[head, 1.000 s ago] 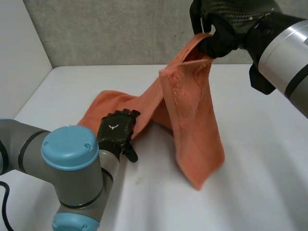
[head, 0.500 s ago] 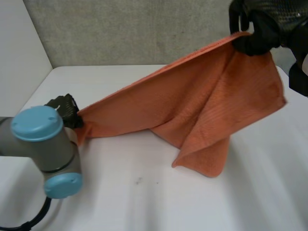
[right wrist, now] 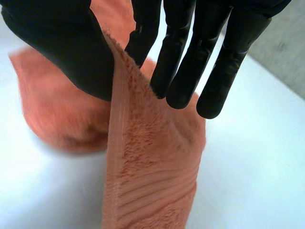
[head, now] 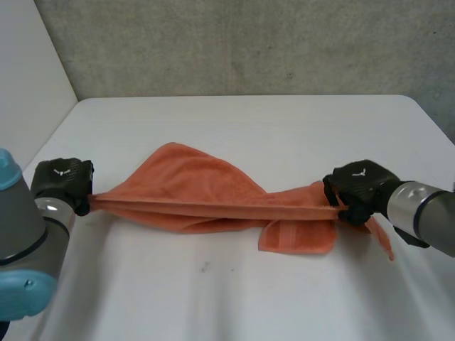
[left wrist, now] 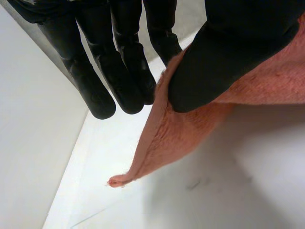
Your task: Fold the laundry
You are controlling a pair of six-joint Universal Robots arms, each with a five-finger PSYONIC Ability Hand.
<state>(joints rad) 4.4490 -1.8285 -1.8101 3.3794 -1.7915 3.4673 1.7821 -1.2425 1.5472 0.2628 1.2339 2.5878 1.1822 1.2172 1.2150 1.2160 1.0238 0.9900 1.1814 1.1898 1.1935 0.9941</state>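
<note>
Towel stretched taut — left hand pinches one end | right hand pinches opposite end

The left hand is held low, knuckles up, at the end of the left arm, whose blue cap faces the head camera. Its thumb pinches a towel edge against nearly straight fingers. The right hand reaches in low from the right arm and pinches the towel's other end between thumb and fingers. The hands are well apart and about level.
</note>
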